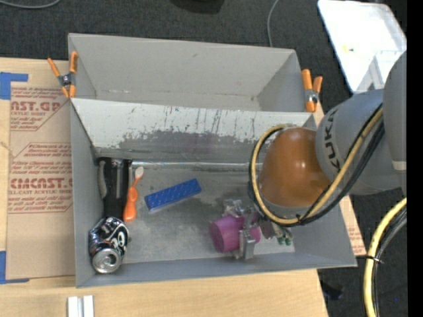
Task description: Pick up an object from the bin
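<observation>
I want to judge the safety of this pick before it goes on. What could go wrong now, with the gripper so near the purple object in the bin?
1. The small purple plastic cylinder lies right beside the gripper; being round, it may roll or be pushed aside instead of being gripped.
2. Both sit close to the front wall of the grey metal bin, so the gripper might scrape that wall or jam the cylinder against it.

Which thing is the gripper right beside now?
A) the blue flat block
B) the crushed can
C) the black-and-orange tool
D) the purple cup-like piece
D: the gripper is down beside the purple cup-like piece near the bin's front wall; the blue flat block and crushed can lie off toward the view's left.
</observation>
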Motion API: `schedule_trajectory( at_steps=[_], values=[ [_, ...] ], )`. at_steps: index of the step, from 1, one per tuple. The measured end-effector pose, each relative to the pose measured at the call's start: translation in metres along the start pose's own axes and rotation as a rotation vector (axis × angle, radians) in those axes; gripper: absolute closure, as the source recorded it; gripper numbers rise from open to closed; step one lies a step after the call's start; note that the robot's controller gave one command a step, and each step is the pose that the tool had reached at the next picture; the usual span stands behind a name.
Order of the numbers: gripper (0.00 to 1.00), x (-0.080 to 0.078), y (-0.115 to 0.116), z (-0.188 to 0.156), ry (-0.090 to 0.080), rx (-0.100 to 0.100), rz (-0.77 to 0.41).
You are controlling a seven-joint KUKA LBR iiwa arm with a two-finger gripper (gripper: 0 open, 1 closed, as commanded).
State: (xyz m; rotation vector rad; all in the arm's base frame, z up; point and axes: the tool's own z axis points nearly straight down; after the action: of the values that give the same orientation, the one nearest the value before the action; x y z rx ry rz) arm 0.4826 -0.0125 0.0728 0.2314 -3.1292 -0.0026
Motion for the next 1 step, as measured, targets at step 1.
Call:
schedule_trajectory(
  at_steps=[1],
  values=[
    [1.00, 0.0006, 0.0003, -0.0232, 0.001, 0.000, 0.000]
  ],
)
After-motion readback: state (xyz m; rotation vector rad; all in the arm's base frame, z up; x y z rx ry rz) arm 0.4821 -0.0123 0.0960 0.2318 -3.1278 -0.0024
